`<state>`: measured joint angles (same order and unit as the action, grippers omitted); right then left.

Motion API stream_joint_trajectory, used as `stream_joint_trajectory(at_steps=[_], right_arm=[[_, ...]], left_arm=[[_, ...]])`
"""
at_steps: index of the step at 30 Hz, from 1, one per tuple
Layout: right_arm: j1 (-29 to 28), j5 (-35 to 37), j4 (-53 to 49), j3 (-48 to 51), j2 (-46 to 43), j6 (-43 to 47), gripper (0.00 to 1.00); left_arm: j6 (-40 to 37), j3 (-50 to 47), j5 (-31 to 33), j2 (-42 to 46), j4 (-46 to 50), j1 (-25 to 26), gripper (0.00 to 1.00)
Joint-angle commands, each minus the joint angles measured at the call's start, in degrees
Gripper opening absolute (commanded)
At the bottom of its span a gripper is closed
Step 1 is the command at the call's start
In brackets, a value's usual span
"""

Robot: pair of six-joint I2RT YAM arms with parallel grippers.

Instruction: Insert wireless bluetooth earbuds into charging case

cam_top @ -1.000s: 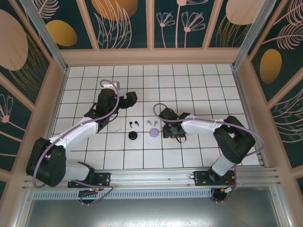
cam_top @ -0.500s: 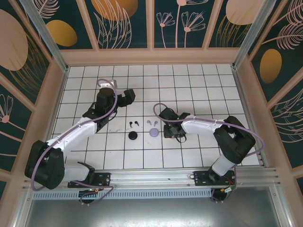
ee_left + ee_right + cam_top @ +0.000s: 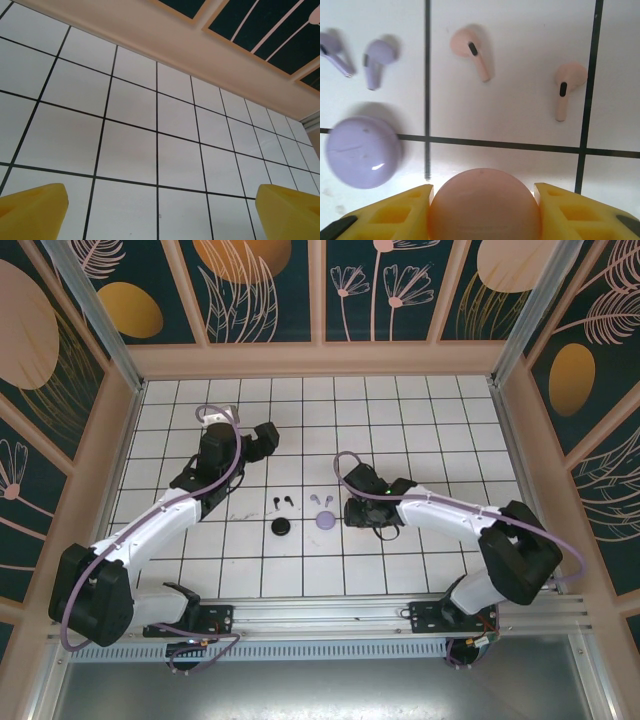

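Currently the right gripper (image 3: 484,190) is rising just above the white tiled table (image 3: 420,420), its 2 yellow fingers (image 3: 395,210) pressed against either side of a round pink case (image 3: 485,215), which fills the gap between them. Just beyond that case the 2 pink earbuds (image 3: 475,57) lie loose on the tiles, apart from each other and not touching the case. To their left in the wrist view are the 2 lilac earbuds (image 3: 377,60), close together, with the closed lilac case (image 3: 362,150) resting near them.

From above, the 2 black earbuds (image 3: 280,500) lie side by side on the table, just behind the black case (image 3: 281,528), left of the lilac set.

The left gripper (image 3: 160,200) is held over bare tiles toward the back left of the table, well apart from every earbud. Its fingers stand wide with nothing between them.
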<state>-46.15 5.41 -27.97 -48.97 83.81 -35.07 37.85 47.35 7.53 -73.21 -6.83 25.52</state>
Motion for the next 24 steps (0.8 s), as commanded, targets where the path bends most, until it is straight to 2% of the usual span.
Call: stream_joint_trajectory(at_steps=[1, 11, 18, 24], right_arm=[[-0.4, -0.8, -2.0, -1.2, -3.7, -1.3, 0.39], [0.9, -1.1, -0.1, -8.5, -6.3, -0.9, 0.38], [6.9, -8.4, 8.1, -13.2, -4.2, -4.1, 0.38], [11.5, -13.3, 14.9, -15.9, -0.8, -11.2, 0.39]], left_arm=[[0.0, 0.3, -3.2, 0.1, -3.1, 0.3, 0.94], [-2.8, -3.7, -9.3, 1.1, -13.5, 0.3, 0.91], [-2.8, -10.2, -14.6, 2.5, -24.3, 0.3, 0.9], [-0.2, -17.8, -18.9, 2.4, -38.8, 0.3, 0.89]])
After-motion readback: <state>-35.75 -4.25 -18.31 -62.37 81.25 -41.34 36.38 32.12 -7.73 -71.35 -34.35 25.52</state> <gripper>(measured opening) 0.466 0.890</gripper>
